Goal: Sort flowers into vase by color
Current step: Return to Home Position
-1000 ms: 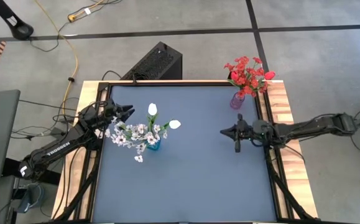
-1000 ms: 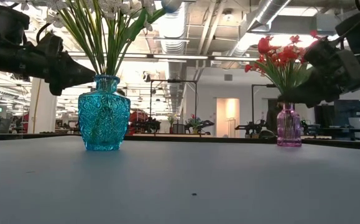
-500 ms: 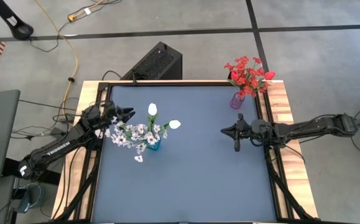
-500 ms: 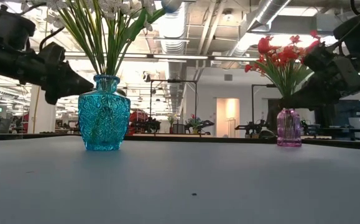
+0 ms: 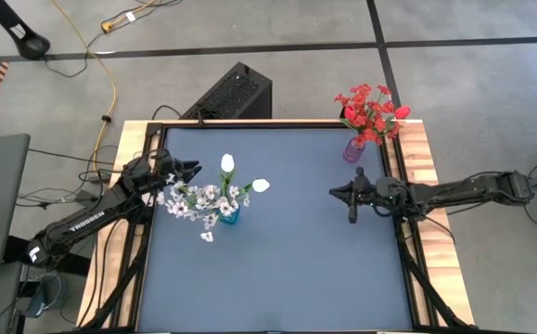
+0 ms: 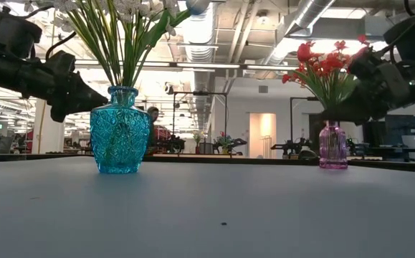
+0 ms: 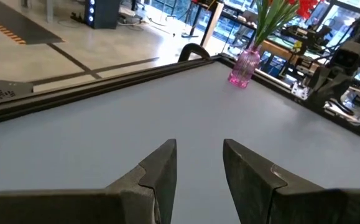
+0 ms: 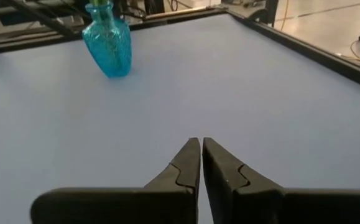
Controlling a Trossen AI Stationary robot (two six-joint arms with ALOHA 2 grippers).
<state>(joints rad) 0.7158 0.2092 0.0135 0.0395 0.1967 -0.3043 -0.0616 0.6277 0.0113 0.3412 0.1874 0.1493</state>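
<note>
While the left gripper (image 7: 198, 146) hangs with its jaws a narrow gap apart and nothing between them, the right gripper (image 8: 201, 144) has its jaws pressed together, equally empty. The left one hovers over the left rear part of the table (image 5: 287, 269), just beside the white flowers (image 5: 203, 198). The right one hovers near the right edge, close to the purple vase (image 5: 353, 150) and pointing toward the middle.

Every flower in view stands in a vase. The white tulips and small-blossom sprays fan out of the blue vase (image 6: 120, 130), and the red flowers (image 5: 372, 109) bunch in the purple vase at the right rear corner.

I judge these stems to be very light and springy, likely to bend or slip if pinched hard. The blossoms look soft and easy to crush. The sensible hold is on the bare green stem, between the vase rim and the lowest blossoms, with a gentle close.

The purple vase is slim and carries a wide bunch, so it probably tips easily if a stem is dragged sideways. The blue one looks broader and steadier.
</note>
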